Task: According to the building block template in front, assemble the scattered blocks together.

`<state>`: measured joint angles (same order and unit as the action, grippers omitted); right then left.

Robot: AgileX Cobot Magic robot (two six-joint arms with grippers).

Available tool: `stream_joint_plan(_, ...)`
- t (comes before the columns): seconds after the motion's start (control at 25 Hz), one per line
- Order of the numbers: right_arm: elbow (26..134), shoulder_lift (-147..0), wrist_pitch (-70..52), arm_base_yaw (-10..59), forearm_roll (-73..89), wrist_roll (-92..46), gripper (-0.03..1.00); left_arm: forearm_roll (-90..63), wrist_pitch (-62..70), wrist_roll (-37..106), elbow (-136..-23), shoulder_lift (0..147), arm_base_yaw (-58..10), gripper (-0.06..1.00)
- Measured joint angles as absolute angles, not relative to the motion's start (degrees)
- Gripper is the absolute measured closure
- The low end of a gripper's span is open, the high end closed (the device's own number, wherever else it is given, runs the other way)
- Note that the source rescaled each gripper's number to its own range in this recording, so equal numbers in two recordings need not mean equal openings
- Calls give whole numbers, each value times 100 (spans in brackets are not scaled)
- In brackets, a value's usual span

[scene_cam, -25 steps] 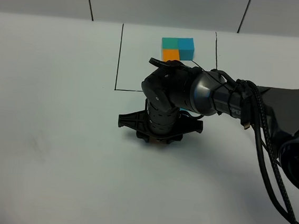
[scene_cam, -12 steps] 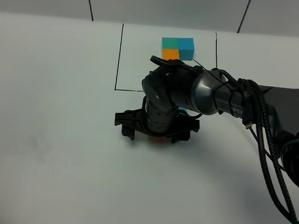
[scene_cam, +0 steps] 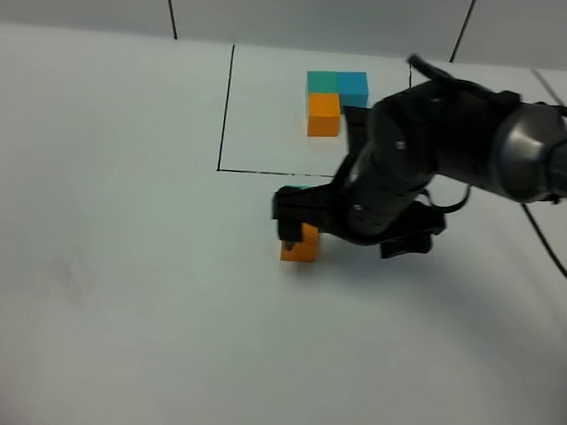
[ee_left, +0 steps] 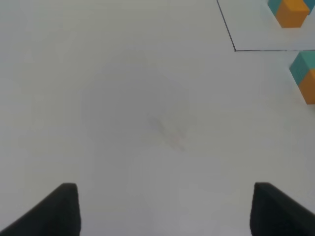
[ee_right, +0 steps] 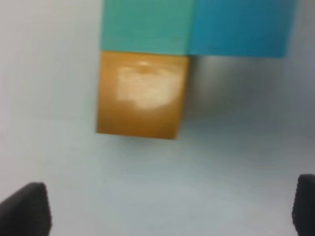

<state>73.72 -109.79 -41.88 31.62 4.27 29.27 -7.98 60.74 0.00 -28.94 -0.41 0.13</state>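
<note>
the three small matte cubes, orange (ee_right: pixel 140 93), teal (ee_right: pixel 145 24) and blue (ee_right: pixel 241 27), sit joined just outside the black drawn frame (scene_cam: pixel 226 107) holding the l-shaped template trio (scene_cam: pixel 332 97). right fingers (ee_right: pixel 17 209) spread wide, empty, above them. left fingers (ee_left: pixel 64 206) parted over bare white bench (scene_cam: pixel 108 256).

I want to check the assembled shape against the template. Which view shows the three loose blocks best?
The right wrist view: the teal block, blue block and orange block sit joined in an L. The high view shows only the orange one clearly; the left wrist view catches teal and orange at its edge.
</note>
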Motion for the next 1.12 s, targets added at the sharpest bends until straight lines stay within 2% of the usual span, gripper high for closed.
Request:
stream_joint_plan(0.44, 6022, -9387, -4075, 115, 1088, 856, -3, -798, 6074, 0, -2894, -41, 13, 41)
stream_joint_plan(0.6, 5775, -9102, -4007, -711, 1126, 368, -3, -798, 6074, 0, -2894, -41, 13, 41)
stream_joint_plan(0.8, 5579, -8873, -3945, -998, 1158, 0, -3, -798, 6074, 0, -2894, -41, 13, 41)
stream_joint_plan(1.12, 4737, -7234, -3939, -684, 1013, -59, -3, -798, 6074, 0, -2894, -41, 13, 41)
